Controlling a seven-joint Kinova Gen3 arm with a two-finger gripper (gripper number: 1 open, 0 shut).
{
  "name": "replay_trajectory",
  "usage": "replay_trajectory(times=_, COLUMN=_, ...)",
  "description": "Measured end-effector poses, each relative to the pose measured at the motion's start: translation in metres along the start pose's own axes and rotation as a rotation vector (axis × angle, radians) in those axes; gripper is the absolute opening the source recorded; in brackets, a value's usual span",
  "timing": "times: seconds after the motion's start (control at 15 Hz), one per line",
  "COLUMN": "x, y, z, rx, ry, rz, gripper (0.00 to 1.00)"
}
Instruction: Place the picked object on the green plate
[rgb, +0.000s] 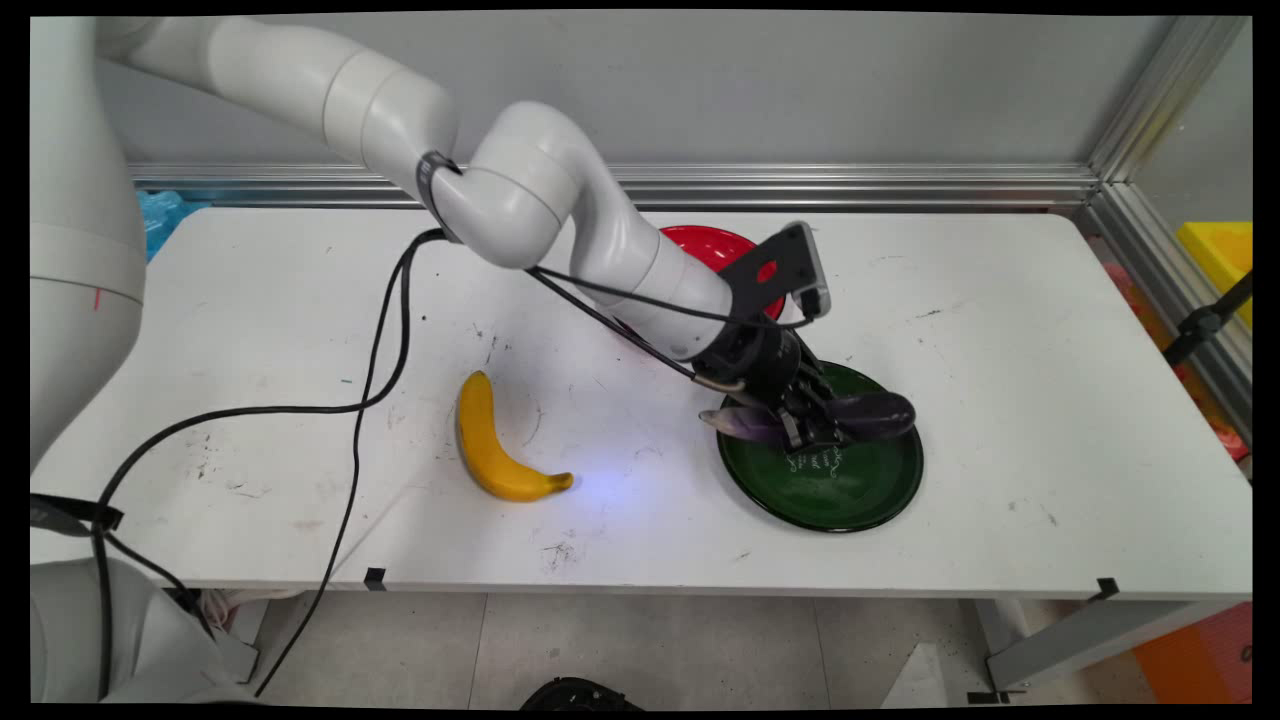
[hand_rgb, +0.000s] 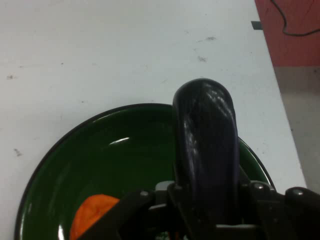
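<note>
Between the fingers of the black gripper sits a dark purple glossy eggplant, clamped near its middle. Just beneath them lies a dark green round plate, with an orange patch showing inside it.

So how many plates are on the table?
2. A green plate sits right of the banana, under the gripper and its eggplant. A red plate lies behind, mostly hidden by the arm.

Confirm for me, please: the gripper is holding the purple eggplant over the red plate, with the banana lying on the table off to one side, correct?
Not quite. The gripper holds the eggplant over the green plate, as the main view shows; the red plate sits behind the arm. The banana part is right.
</note>
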Motion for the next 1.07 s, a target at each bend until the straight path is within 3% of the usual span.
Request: replay_trajectory(times=1.07, x=-0.017, y=0.011, z=0.042, rx=0.001, ry=0.003, rz=-0.02, gripper=0.0)
